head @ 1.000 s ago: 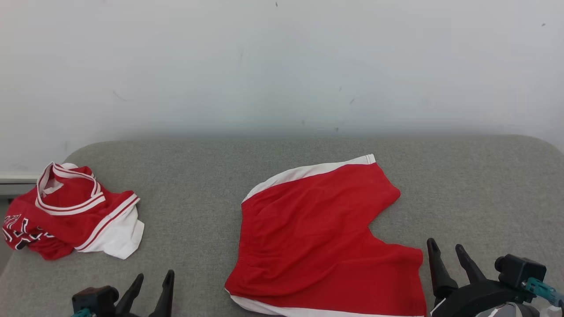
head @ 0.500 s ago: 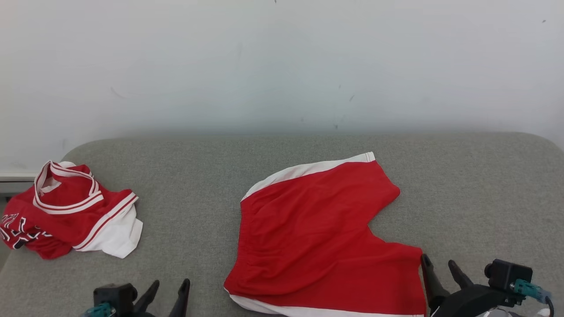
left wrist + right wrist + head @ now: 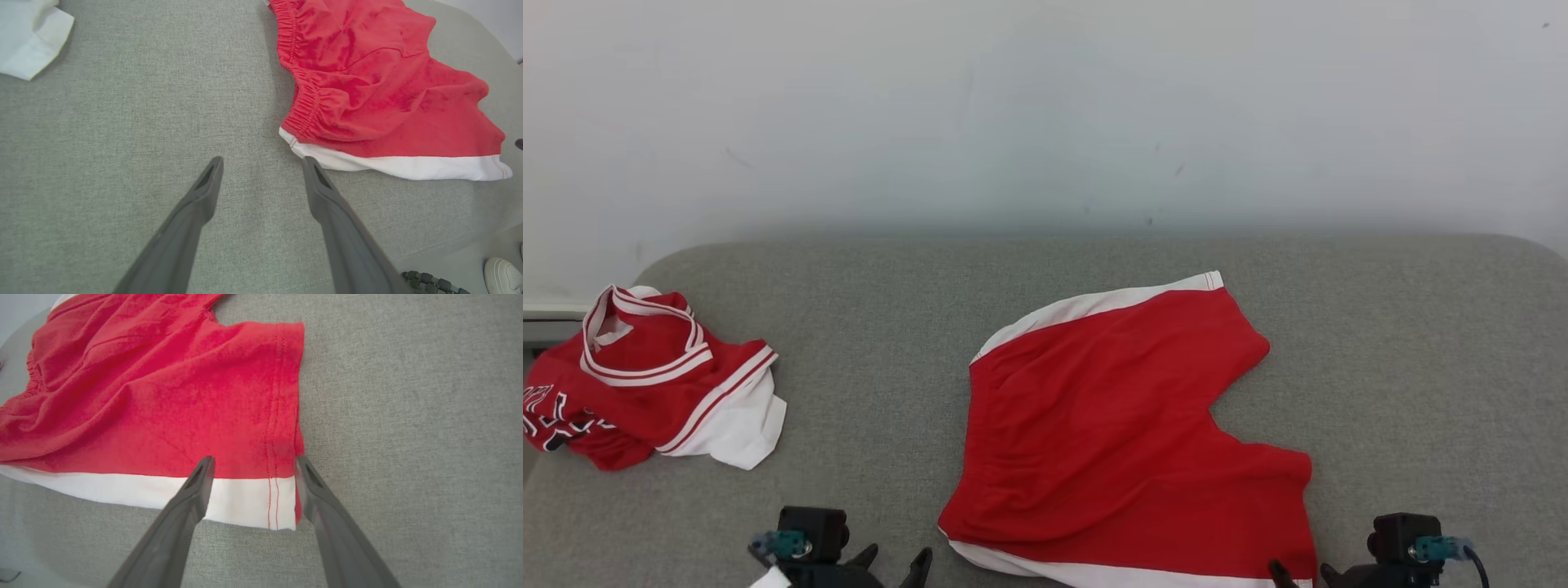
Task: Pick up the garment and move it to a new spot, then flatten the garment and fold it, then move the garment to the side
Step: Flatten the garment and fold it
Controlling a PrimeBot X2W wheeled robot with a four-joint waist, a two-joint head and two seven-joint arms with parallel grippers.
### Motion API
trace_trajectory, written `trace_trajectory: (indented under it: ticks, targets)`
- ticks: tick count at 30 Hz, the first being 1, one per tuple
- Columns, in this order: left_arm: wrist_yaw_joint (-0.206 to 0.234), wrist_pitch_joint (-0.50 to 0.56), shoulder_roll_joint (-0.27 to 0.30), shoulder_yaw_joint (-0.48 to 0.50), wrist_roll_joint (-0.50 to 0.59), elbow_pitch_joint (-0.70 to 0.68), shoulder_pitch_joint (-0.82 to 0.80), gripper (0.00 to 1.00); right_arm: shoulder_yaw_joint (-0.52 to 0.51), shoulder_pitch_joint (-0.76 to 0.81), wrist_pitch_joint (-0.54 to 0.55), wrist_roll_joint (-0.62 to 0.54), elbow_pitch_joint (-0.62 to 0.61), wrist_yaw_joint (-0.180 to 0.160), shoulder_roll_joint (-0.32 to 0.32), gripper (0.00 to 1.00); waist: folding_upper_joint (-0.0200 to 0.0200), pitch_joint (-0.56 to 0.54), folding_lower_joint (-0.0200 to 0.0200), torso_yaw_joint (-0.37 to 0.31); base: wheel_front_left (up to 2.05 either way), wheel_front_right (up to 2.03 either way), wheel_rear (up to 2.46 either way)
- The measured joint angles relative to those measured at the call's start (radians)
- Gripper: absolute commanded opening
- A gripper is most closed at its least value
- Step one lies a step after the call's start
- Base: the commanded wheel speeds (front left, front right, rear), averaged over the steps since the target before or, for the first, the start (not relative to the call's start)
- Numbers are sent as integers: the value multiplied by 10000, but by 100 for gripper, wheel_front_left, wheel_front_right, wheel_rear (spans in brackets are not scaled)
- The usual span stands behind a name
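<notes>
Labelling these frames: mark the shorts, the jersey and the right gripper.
shorts [image 3: 1111,425]: head view, middle of the red fabric.
jersey [image 3: 633,408]: head view, red chest below the collar.
right gripper [image 3: 254,458]: right wrist view, midway between its fingertips.

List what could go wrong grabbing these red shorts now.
1. The open right fingers straddle the hem corner of the shorts; closing might pinch only the top layer, so the leg sags open.
2. The open left fingers sit over bare cushion beside the waistband corner; closing there would likely miss the cloth.
</notes>
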Motion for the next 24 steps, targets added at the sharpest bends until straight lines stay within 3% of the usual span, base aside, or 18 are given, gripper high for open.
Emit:
trace_trajectory:
  ticks: [13, 21, 22, 23, 24]
  targets:
    - [-364, 957, -608, -420, -2, 917, -1114, 100, 209, -419, 968, -311, 545, -73, 161, 100, 0, 519, 0, -161, 0, 0, 0]
    - [-531, 1126, -662, -529, -15, 1227, -1325, 100, 8, -451, 1225, -345, 740, -81, 259, 100, 1, 583, 0, -175, 0, 0, 0]
    - [-541, 1127, -665, -552, -15, 1248, -1325, 100, -4, -451, 1231, -347, 759, -81, 272, 89, 0, 587, 0, -171, 0, 0, 0]
    - [-593, 1143, -665, -566, -15, 1271, -1326, 100, -8, -450, 1239, -347, 763, -81, 284, 57, 0, 590, -1, -167, 0, 0, 0]
    - [-623, 1189, -663, -581, -15, 1298, -1335, 100, -15, -450, 1243, -347, 765, -82, 303, 49, 0, 594, -1, -163, 0, 0, 0]
